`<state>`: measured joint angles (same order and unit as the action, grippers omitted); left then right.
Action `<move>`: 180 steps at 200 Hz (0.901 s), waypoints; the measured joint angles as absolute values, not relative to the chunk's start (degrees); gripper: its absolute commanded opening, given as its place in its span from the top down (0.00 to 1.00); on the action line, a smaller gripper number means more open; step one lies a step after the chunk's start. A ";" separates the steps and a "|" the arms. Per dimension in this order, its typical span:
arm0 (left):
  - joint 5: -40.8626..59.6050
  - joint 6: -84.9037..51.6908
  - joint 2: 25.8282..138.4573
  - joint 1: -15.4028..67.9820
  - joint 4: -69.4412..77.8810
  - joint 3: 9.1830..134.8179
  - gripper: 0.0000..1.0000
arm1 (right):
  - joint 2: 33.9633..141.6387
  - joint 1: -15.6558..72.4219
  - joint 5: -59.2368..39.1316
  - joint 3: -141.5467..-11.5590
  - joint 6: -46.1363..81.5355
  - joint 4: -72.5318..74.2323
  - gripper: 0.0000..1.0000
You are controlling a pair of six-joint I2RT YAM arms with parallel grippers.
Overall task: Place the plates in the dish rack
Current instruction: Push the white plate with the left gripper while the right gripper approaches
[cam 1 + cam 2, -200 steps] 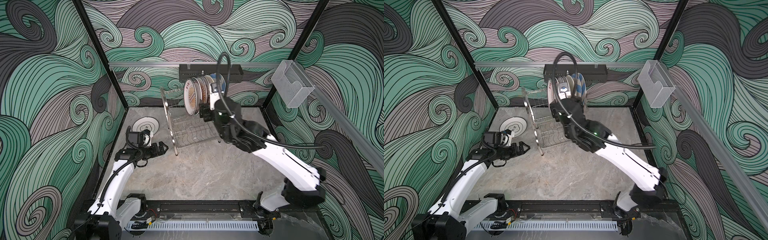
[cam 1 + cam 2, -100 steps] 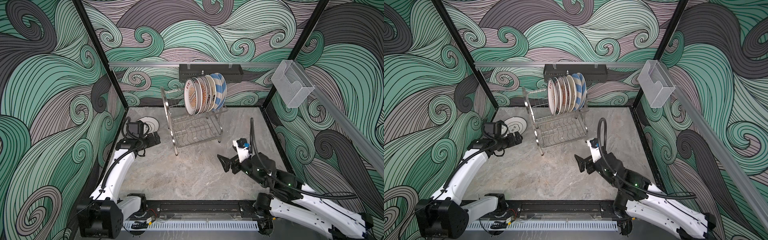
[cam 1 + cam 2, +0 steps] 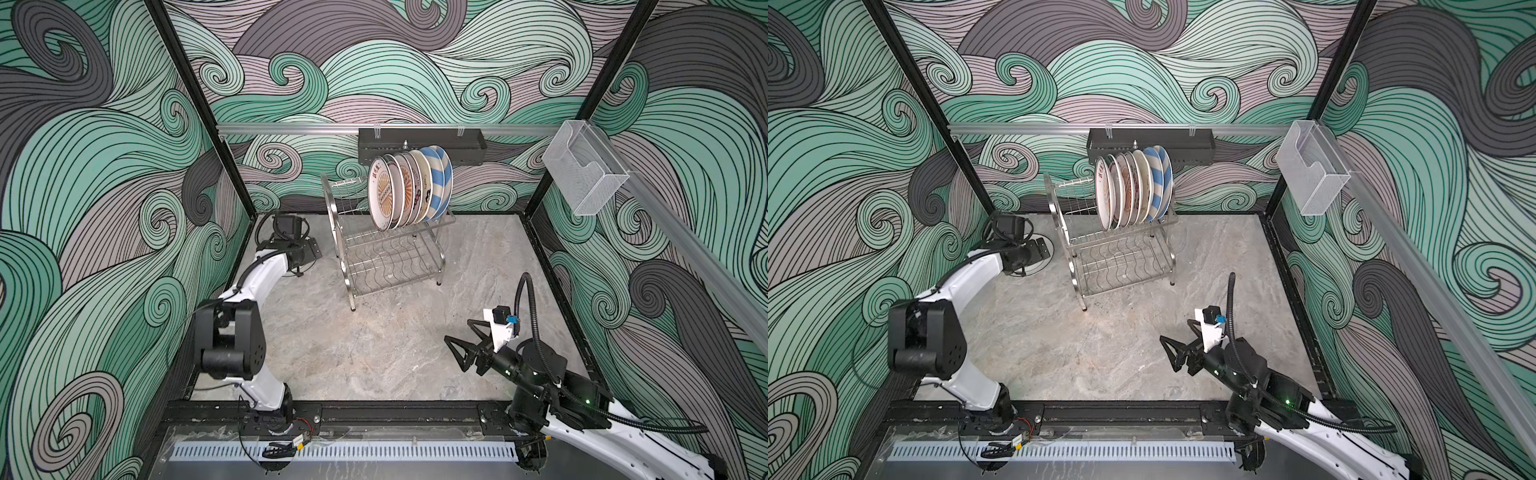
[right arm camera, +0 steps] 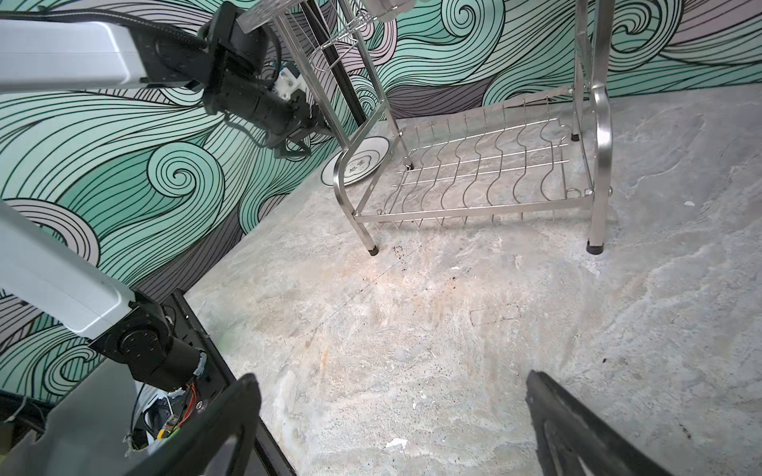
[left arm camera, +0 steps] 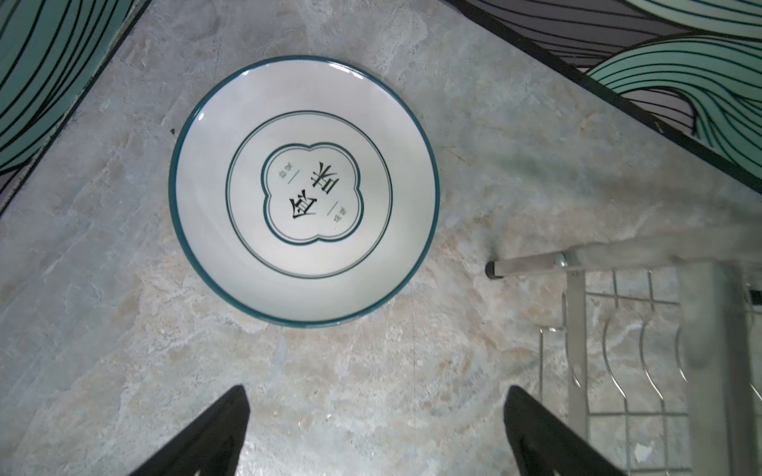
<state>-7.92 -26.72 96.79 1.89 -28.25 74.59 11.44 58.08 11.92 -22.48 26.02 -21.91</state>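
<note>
fig.: most plates (image 3: 409,187) stand upright in upper tier of dish rack (image 3: 390,266). teal-rimmed plate (image 5: 303,191) flat on table (image 5: 123,329) beside rack, not yet loaded. left gripper (image 5: 375,391) above it, fingers spread, empty. right gripper (image 4: 391,377) spread, empty, well apart.

Swirling teal, mint and grey wave-print walls (image 3: 374,83) enclose a mottled grey stone-look floor (image 3: 374,353). A silver aluminium rail (image 3: 291,128) on the back wall carries a black metal tray (image 3: 465,143). A silver-white mesh basket (image 3: 586,178) hangs on the right-hand wall.
</note>
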 measured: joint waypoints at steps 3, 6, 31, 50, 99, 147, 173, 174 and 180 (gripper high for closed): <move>-7.94 -26.72 97.73 1.89 -28.32 75.33 0.02 | 11.29 58.08 11.84 -22.28 26.02 -22.04 0.00; -7.94 -26.72 98.45 1.89 -28.32 76.01 0.02 | 11.20 58.08 11.75 -22.04 26.04 -22.15 0.00; -7.77 -26.63 102.83 1.89 -27.81 77.95 0.01 | 11.16 58.06 11.57 -22.28 25.52 -24.25 0.00; -7.70 -26.44 106.52 1.89 -28.93 80.47 0.01 | 11.11 58.00 11.57 -23.05 25.41 -25.28 0.00; -5.04 -25.91 113.95 1.32 -29.39 85.91 0.01 | 9.26 58.00 11.53 -23.79 25.34 -26.33 0.00; -3.16 -25.02 117.25 -0.14 -30.00 87.33 0.02 | 9.06 58.00 11.44 -23.79 25.34 -27.18 0.00; -1.19 -24.97 117.38 -1.63 -29.76 87.24 0.01 | 8.60 58.00 11.42 -23.79 25.34 -27.31 0.00; -1.13 -24.97 117.38 -1.67 -29.71 87.24 0.01 | 8.60 58.00 11.42 -23.79 25.34 -27.31 0.00; -0.80 -24.95 117.38 -2.02 -29.61 87.20 0.01 | 8.49 58.00 11.40 -23.79 25.36 -27.40 0.00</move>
